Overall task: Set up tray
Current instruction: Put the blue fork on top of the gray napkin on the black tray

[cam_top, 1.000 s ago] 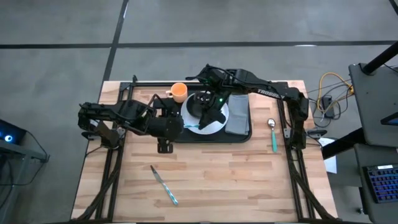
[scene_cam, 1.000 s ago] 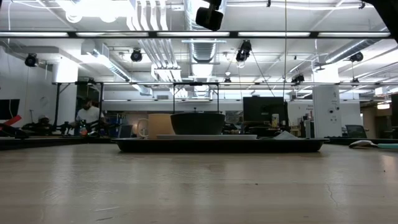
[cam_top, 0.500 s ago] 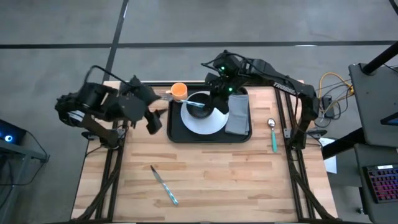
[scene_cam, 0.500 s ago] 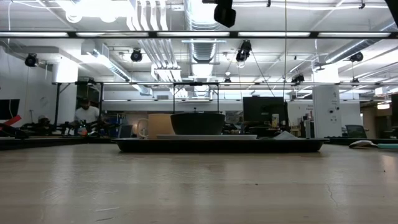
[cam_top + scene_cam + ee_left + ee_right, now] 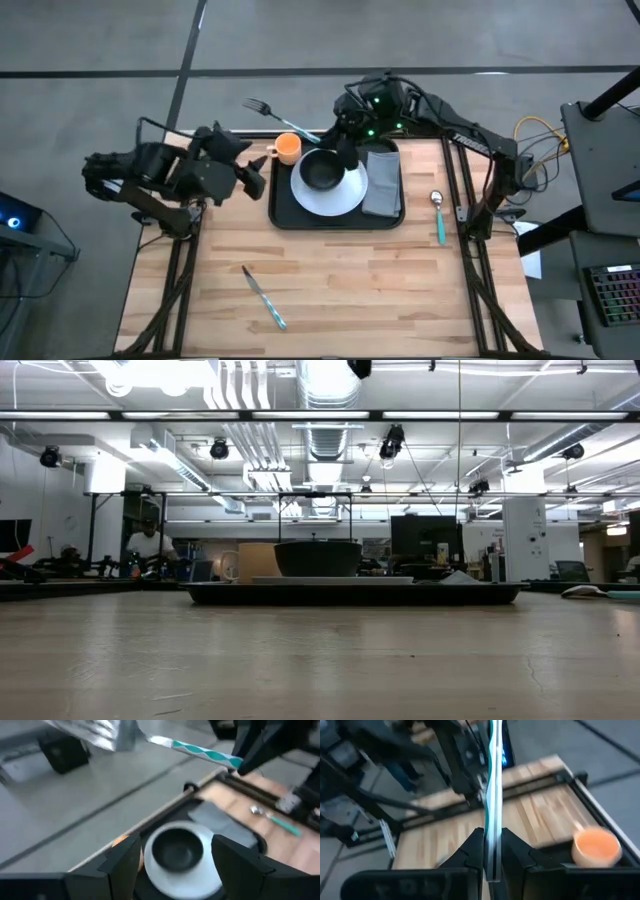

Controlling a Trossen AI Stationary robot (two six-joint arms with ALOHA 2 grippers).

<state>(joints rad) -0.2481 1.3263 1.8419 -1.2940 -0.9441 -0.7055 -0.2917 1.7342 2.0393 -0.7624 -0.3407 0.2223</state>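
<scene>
Above the tray point(image 5: 285, 215), right tool point(image 5: 492, 862) clamps a half-hidden fork point(image 5: 282, 119).

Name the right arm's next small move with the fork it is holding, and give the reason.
Probably lower the teal-handled silver fork toward the large black rectangular tray. The right claw is shut on its handle, holding it raised over the table's far edge, tines out beyond the orange cup. The left claw waits open beside the tray.

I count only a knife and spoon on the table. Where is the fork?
The fork is off the table, held aloft in the right claw above the cup, near the tray's far-left corner.
</scene>
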